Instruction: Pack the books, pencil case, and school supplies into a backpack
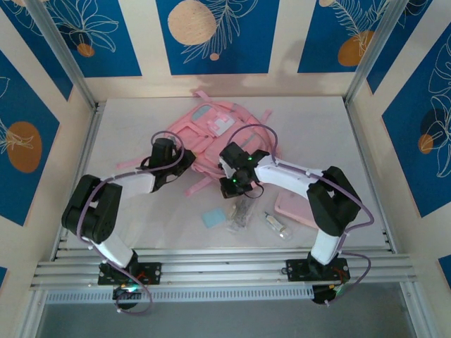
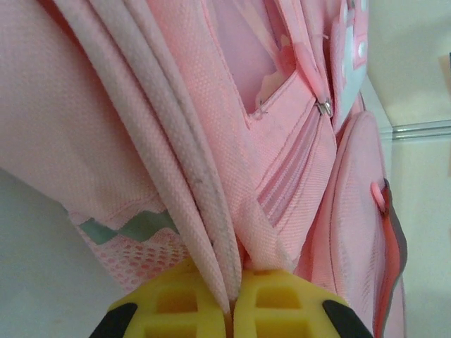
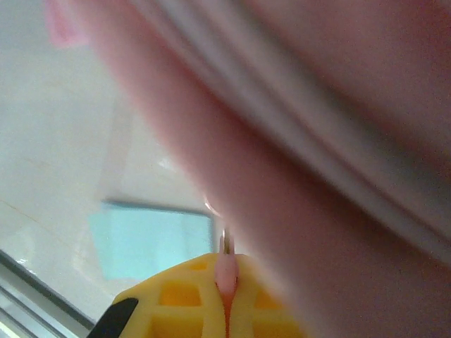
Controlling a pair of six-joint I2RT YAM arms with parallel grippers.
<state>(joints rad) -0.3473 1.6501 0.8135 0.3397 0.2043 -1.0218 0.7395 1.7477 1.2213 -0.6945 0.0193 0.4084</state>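
The pink backpack [image 1: 208, 130] lies at the middle back of the table. My left gripper [image 1: 177, 166] sits at its near left side, shut on a fold of pink backpack fabric [image 2: 211, 232] that runs up from between the yellow fingers [image 2: 176, 303]. My right gripper [image 1: 237, 184] is at the backpack's near edge, shut on a small pink zipper pull [image 3: 226, 266] with a metal tip. The pale pink pencil case [image 1: 290, 208] lies under the right arm. The light blue pad [image 1: 213, 218] [image 3: 151, 239], the clear bag [image 1: 242, 214] and the whitish tube [image 1: 277, 226] lie in front. The books are out of view.
Pink straps [image 1: 199, 184] trail from the backpack toward the near side. Metal rails [image 1: 225, 267] run along the front edge, and walls stand close on the left, right and back.
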